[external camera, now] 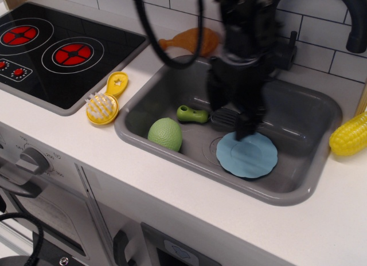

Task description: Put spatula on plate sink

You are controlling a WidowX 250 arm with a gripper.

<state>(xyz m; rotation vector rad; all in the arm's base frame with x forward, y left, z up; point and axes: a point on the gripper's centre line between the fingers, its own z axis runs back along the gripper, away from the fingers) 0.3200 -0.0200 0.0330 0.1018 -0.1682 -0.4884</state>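
Observation:
The olive-green spatula (192, 114) lies on the floor of the grey sink (143, 108), left of centre, its blade end toward my gripper. The light-blue plate (248, 155) lies flat on the sink floor to the right of it. My gripper (230, 116) is blurred with motion, pointing down inside the sink just right of the spatula and above the plate's far-left edge. Its fingers (245, 124) are spread apart and hold nothing.
A pale green ball (165, 133) sits in the sink's front-left corner. A yellow round-headed utensil (105, 103) lies on the counter left of the sink. A toy chicken leg (189, 41) is behind the sink, a corn cob (350, 134) at right, the stove (51, 48) at left.

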